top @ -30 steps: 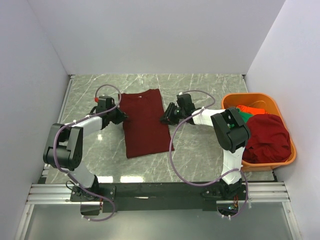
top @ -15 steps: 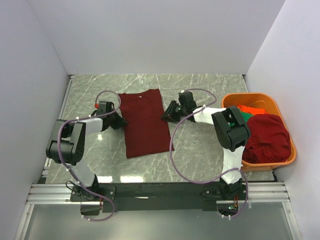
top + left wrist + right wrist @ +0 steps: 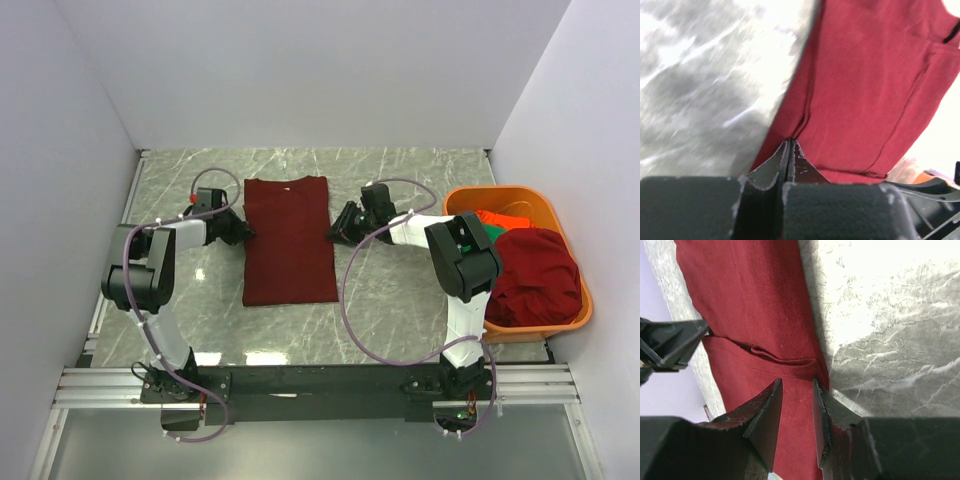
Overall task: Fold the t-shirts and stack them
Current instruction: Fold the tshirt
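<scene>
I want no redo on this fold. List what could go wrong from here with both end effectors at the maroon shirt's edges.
1. The left end effector pinches only the very edge of the maroon t-shirt; a pull may slip it free.
2. The right end effector is only part shut around the opposite edge; lifting now could raise one side only and skew the fold.

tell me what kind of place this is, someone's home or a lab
Likely a robot test cell, not a home: plain white walls box in a grey marble-patterned table, and two black-and-white robot arms are bolted to a metal rail at its near edge.
</scene>
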`<state>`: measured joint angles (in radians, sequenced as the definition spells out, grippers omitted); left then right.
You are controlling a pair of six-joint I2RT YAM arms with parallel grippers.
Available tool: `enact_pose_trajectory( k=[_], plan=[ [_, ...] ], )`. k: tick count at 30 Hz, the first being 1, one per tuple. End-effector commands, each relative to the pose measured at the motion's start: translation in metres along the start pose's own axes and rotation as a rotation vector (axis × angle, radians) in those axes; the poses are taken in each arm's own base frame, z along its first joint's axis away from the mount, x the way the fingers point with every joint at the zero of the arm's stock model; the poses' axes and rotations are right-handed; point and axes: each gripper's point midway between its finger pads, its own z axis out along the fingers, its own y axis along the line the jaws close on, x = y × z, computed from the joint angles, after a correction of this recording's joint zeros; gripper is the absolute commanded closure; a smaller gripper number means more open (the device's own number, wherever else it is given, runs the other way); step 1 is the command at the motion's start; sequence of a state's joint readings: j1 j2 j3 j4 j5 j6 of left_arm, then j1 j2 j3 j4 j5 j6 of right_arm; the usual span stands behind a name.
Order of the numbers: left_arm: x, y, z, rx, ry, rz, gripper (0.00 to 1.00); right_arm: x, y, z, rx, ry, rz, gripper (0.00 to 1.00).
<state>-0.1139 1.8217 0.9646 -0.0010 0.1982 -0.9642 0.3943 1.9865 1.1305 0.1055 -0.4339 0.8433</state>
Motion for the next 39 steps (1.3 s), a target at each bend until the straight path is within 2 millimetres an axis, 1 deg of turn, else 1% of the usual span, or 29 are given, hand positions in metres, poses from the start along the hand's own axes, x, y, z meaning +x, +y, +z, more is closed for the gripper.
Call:
enact_pose_trajectory(
  k=[1,5,7,8,9,10,11,12,13,14,15,16,17,18,19,20,21,22,23,24,25,26,27,28,31,32,35,36,39],
  plan=[
    [-0.016,-0.023,-0.002,0.051,-0.007,0.029,0.99,-0.022,0.009,0.001,-0.011,-0.038,-0.017,0.62],
    [-0.031,-0.048,-0.022,0.088,-0.049,0.056,0.90,-0.029,0.010,0.003,-0.005,-0.040,-0.024,0.62],
    [-0.046,-0.061,-0.043,0.096,-0.108,0.074,0.85,-0.033,0.010,0.002,0.002,-0.040,-0.023,0.62],
    [-0.046,-0.060,-0.050,0.086,-0.114,0.074,0.79,-0.034,0.010,0.001,0.006,-0.043,-0.028,0.62],
    [-0.043,-0.056,-0.056,0.077,-0.121,0.073,0.77,-0.035,0.008,0.000,0.016,-0.047,-0.027,0.62],
    [-0.049,-0.060,-0.073,0.086,-0.169,0.073,0.71,-0.036,0.008,-0.004,0.019,-0.055,-0.030,0.62],
    [-0.045,-0.053,-0.080,0.063,-0.169,0.070,0.69,-0.036,0.009,-0.007,0.021,-0.061,-0.042,0.62],
    [-0.036,-0.036,-0.083,0.026,-0.168,0.064,0.68,-0.034,0.006,-0.010,0.036,-0.065,-0.043,0.62],
    [-0.037,-0.035,-0.099,0.032,-0.205,0.058,0.65,-0.035,0.011,-0.017,0.028,-0.076,-0.054,0.61],
    [-0.032,-0.025,-0.104,0.015,-0.212,0.048,0.64,-0.035,0.013,-0.021,0.025,-0.081,-0.067,0.61],
    [-0.014,0.001,-0.102,-0.027,-0.186,0.038,0.62,-0.026,0.008,-0.024,0.042,-0.063,-0.067,0.60],
    [-0.010,0.000,-0.115,0.003,-0.207,0.029,0.60,-0.024,0.014,-0.032,0.032,-0.072,-0.083,0.60],
    [-0.002,0.009,-0.118,-0.001,-0.201,0.024,0.60,-0.020,0.014,-0.036,0.036,-0.073,-0.102,0.60],
    [0.015,0.031,-0.116,-0.035,-0.172,0.018,0.59,-0.004,0.007,-0.038,0.057,-0.049,-0.113,0.59],
    [0.020,0.035,-0.122,-0.028,-0.178,0.019,0.59,-0.005,0.012,-0.048,0.065,-0.082,-0.136,0.59],
    [0.025,0.042,-0.124,-0.032,-0.175,0.022,0.59,0.001,0.012,-0.052,0.069,-0.085,-0.148,0.58],
    [0.037,0.054,-0.126,-0.037,-0.161,0.024,0.59,0.015,0.014,-0.059,0.062,-0.078,-0.166,0.58],
    [0.042,0.057,-0.128,-0.030,-0.153,0.025,0.60,0.019,0.015,-0.062,0.069,-0.086,-0.175,0.58],
    [0.044,0.056,-0.130,-0.012,-0.154,0.033,0.61,0.027,0.017,-0.064,0.071,-0.082,-0.194,0.58],
    [0.055,0.061,-0.129,0.001,-0.126,0.038,0.62,0.036,0.013,-0.066,0.081,-0.074,-0.200,0.58],
    [0.055,0.052,-0.135,0.049,-0.143,0.050,0.63,0.049,0.024,-0.069,0.053,-0.064,-0.229,0.58],
    [0.058,0.049,-0.137,0.074,-0.138,0.056,0.64,0.059,0.028,-0.069,0.035,-0.048,-0.233,0.58],
    [0.067,0.049,-0.138,0.096,-0.115,0.064,0.64,0.069,0.032,-0.067,0.022,-0.031,-0.243,0.58],
    [0.070,0.045,-0.140,0.118,-0.113,0.071,0.66,0.086,0.037,-0.063,0.012,0.005,-0.267,0.58],
    [0.083,0.042,-0.139,0.146,-0.092,0.102,0.68,0.115,0.036,-0.050,0.026,0.070,-0.277,0.59],
    [0.085,0.042,-0.138,0.154,-0.094,0.109,0.68,0.116,0.040,-0.046,0.006,0.064,-0.281,0.59],
    [0.091,0.031,-0.139,0.219,-0.095,0.130,0.69,0.127,0.027,-0.037,0.034,0.093,-0.268,0.59],
    [0.099,0.034,-0.135,0.213,-0.070,0.136,0.70,0.130,0.020,-0.036,0.046,0.100,-0.266,0.59],
    [0.111,0.045,-0.125,0.157,-0.036,0.149,0.81,0.136,0.006,-0.037,0.072,0.107,-0.256,0.59]
  ],
)
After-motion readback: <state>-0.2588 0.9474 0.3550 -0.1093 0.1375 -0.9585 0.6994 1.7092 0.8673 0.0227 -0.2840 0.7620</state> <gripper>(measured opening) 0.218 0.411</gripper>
